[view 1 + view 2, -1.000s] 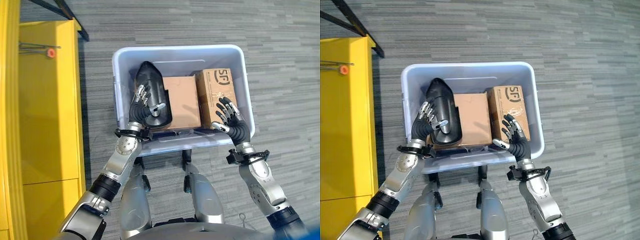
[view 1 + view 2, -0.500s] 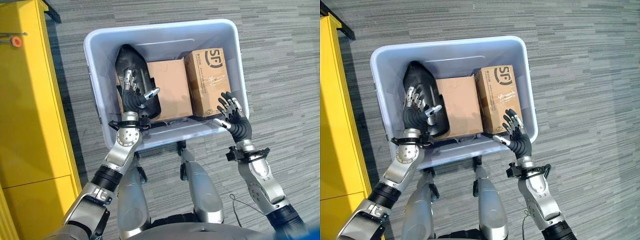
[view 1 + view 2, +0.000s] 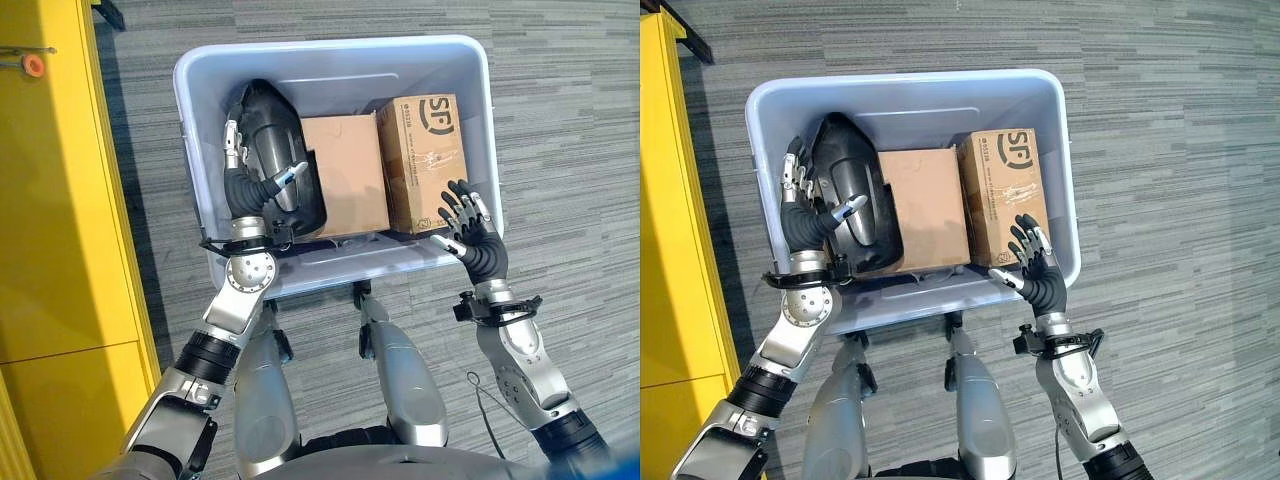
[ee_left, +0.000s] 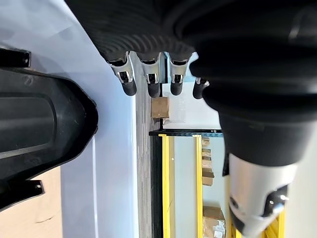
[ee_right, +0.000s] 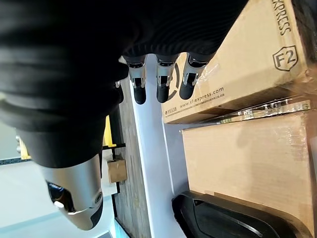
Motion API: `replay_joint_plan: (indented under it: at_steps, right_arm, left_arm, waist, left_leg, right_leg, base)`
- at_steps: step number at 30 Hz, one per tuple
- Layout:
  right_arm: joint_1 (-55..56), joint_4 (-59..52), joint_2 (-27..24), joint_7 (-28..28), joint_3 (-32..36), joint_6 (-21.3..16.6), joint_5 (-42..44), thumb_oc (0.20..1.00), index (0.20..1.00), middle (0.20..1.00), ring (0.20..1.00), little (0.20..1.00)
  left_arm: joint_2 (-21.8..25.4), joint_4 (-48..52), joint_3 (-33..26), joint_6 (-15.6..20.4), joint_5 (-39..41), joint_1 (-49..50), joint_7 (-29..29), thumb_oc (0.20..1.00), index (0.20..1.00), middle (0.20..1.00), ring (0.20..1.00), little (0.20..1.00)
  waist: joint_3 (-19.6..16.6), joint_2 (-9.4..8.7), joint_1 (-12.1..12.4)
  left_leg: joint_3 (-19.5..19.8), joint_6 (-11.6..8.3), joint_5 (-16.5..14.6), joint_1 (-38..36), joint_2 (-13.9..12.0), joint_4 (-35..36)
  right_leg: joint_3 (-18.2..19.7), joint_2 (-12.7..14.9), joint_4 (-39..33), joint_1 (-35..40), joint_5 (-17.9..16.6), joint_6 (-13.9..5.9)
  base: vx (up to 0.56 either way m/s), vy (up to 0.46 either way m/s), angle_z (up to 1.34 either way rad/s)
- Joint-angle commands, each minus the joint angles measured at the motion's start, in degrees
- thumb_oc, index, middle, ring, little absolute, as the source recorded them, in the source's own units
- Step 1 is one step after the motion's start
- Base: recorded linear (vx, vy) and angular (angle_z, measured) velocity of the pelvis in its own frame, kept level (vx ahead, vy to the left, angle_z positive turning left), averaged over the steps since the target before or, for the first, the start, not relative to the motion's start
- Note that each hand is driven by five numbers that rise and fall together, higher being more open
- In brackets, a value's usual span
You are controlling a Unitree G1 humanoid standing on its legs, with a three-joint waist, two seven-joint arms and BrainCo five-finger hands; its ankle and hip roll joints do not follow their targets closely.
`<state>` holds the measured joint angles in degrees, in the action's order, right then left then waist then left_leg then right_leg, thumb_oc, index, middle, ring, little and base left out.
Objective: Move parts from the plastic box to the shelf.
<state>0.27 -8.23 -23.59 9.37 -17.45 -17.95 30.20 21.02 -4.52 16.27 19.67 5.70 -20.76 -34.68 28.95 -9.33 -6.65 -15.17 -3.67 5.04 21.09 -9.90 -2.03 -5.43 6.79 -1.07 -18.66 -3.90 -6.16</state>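
Observation:
A pale blue plastic box stands on the floor in front of me. At its left side lies a black moulded part, with a plain carton and a printed carton beside it. My left hand is open; its straight fingers point forward above the gap between the black part and the box's left wall, and its thumb lies over the part. My right hand is open with spread fingers at the box's near right corner, by the near end of the printed carton.
A yellow shelf unit runs along the left, close to the box, with a small orange knob on it. Grey striped carpet surrounds the box to the right and beyond.
The camera has shifted. My left hand has moved off the top of the black part to its left edge, its fingers now by the box wall. The right hand stays at the near right corner.

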Motion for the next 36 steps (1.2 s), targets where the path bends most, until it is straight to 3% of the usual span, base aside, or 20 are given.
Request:
replay_joint_plan:
  at_steps: [1,29,36]
  right_arm:
    - [2.3,-6.3,-3.1,1.0,1.7,-4.5,0.9,1.0,1.0,1.0,1.0,1.0]
    - [2.1,-5.7,-3.7,3.8,0.9,-5.8,0.6,1.0,1.0,1.0,1.0,1.0]
    - [2.0,-5.3,-3.7,4.7,0.4,-5.5,0.2,1.0,1.0,1.0,1.0,1.0]
  left_arm:
    - [1.0,2.2,-0.7,3.0,-4.3,0.0,-2.2,1.0,1.0,1.0,1.0,1.0]
    - [0.9,0.5,-2.5,3.0,-4.5,4.4,-7.5,1.0,1.0,1.0,1.0,1.0]
    - [-1.5,-3.4,-3.1,4.0,2.9,4.6,-6.5,1.0,1.0,1.0,1.0,1.0]
  waist:
    - [-0.8,-0.99,0.9]
    - [0.4,-1.13,2.0]
    - [0.8,-1.81,1.9]
  left_leg:
    - [2.9,-5.26,2.3,-1.9,-6.6,-0.9]
    - [3.9,-5.2,3.3,0.6,-6.2,0.3]
    - [4.5,-5.14,3.5,2.1,-6.1,0.2]
  right_leg:
    - [-1.0,5.3,3.9,-2.8,-3.6,-3.52]
    - [-2.0,5.2,3.5,-4.4,-3.6,-3.26]
    - [-2.1,5.0,3.6,-5.4,-3.7,-3.12]
  base:
    - [0.0,0.0,0.0]
    - [0.0,0.0,0.0]
    - [0.0,-0.002,0.05]
